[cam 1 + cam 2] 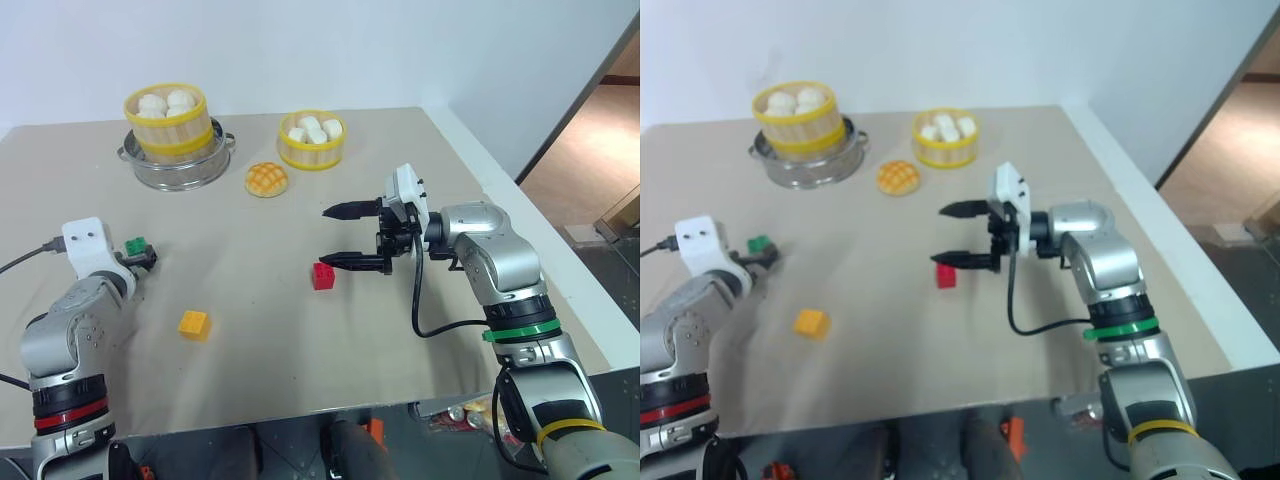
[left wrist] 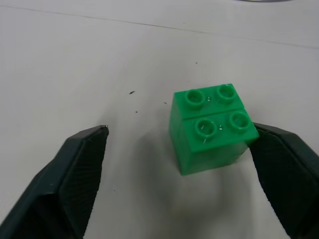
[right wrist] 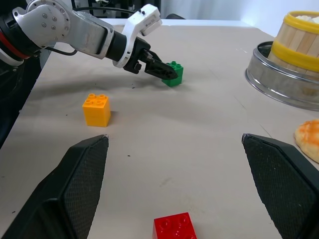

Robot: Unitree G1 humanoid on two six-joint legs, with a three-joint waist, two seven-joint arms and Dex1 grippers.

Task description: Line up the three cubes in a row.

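The green cube [image 2: 212, 129] sits on the tan table at the left, between the fingers of my left gripper [image 2: 179, 130]. That gripper is open: one finger rests against the cube's side and the other stands well off it. The orange-yellow cube [image 1: 194, 324] lies nearer the front edge, apart from both grippers. The red cube [image 1: 323, 276] is near the middle of the table. My right gripper [image 1: 325, 237] hovers beside it, pointing left, wide open and holding nothing; its lower finger tip is just over the red cube.
A bamboo steamer basket [image 1: 167, 120] of white buns stands on a metal pot [image 1: 176, 168] at the back left. A smaller basket [image 1: 312, 142] is at the back middle, with a golden pineapple bun [image 1: 266, 179] in front. The table's right edge [image 1: 520, 215] drops to the floor.
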